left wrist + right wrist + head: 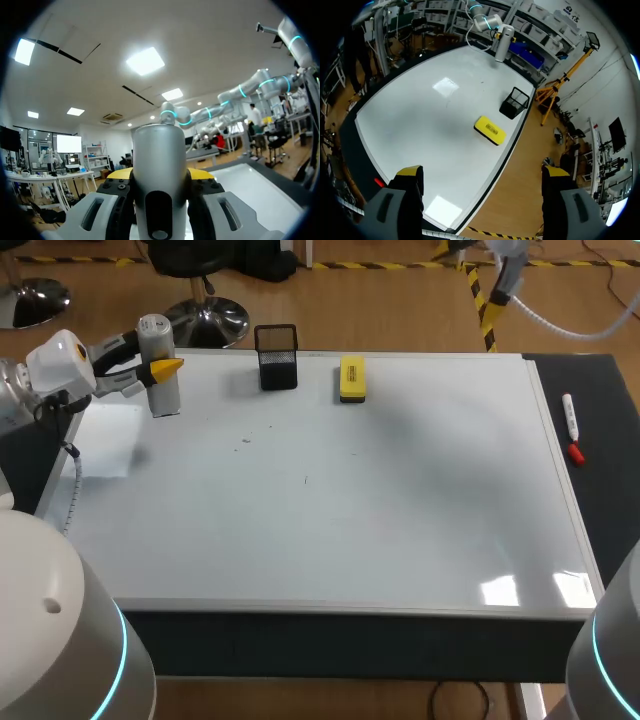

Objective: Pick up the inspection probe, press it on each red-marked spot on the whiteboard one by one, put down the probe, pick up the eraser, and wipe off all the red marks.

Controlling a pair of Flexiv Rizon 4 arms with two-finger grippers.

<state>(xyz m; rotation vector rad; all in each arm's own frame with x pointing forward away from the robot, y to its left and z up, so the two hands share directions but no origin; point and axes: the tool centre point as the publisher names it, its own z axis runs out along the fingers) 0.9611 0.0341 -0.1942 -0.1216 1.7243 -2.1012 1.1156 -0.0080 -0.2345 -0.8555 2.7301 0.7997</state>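
Your left claw [165,368] is clamped on the probe [160,390], a smooth silver cylinder held upright above the glossy whiteboard's [330,510] far left corner. Your right claw [482,172] hangs with its fingers wide apart. The yellow block eraser [352,378] lies at the far edge beside a black mesh cup [277,365].

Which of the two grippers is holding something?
The left gripper, shut on the silver probe; the right gripper is open, with nothing between its fingers.

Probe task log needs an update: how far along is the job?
Done: the probe is picked up, clamped in the left gripper at the whiteboard's far left corner. In hand: holding it up; no red marks show. Left: putting it down, then wiping with the eraser, untouched by the mesh holder.
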